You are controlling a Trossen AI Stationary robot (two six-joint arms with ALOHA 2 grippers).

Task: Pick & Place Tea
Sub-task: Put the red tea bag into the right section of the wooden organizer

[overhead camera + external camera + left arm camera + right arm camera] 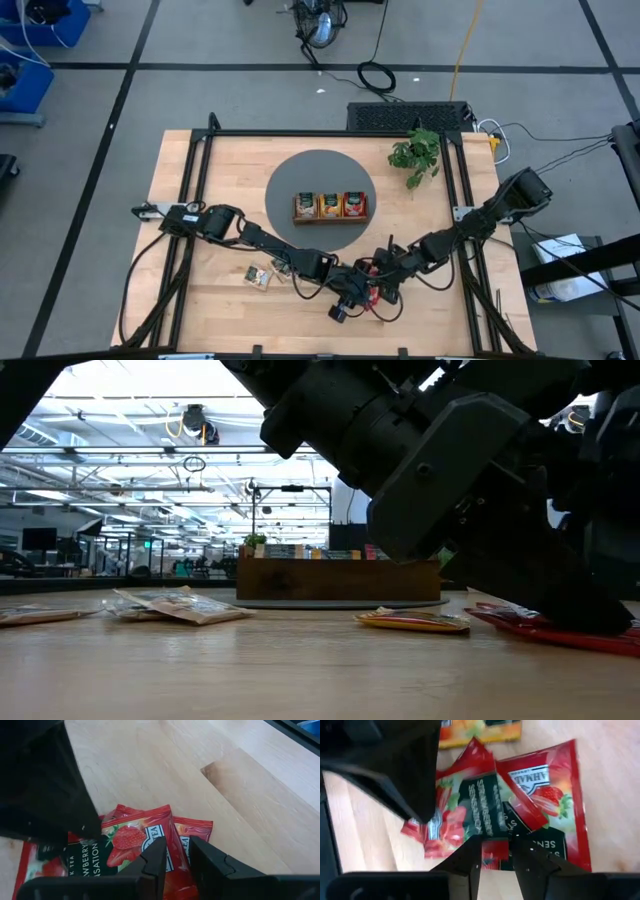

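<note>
Several red tea sachets (545,795) lie overlapping on the wood near the table's near edge (373,292), with an orange-yellow sachet (480,730) beside them. Both arms meet over this pile. My left gripper (178,852) points down at it, open over one red sachet (145,835). My right gripper (496,845) stands a quarter open a little farther along the same pile. Two more sachets (261,276) lie flat to the left. The wooden tray (330,206) holds brown, orange and red sachets standing in its three compartments. My left gripper has the red sachet at its edge (176,862) between both open fingers, coming from above at a slant. The sachet's far end (140,812) rests on the other red sachets. My right gripper has its tips down at the pile, and red foil (495,854) shows in the gap between them. Whether it pinches that foil or only stands over it, I cannot tell.
The tray sits on a round grey mat (290,170) at the table's middle. A small green plant (415,152) stands at the far right. Black frame rails (195,190) run along both sides. Bare wood lies between the pile and the mat.
</note>
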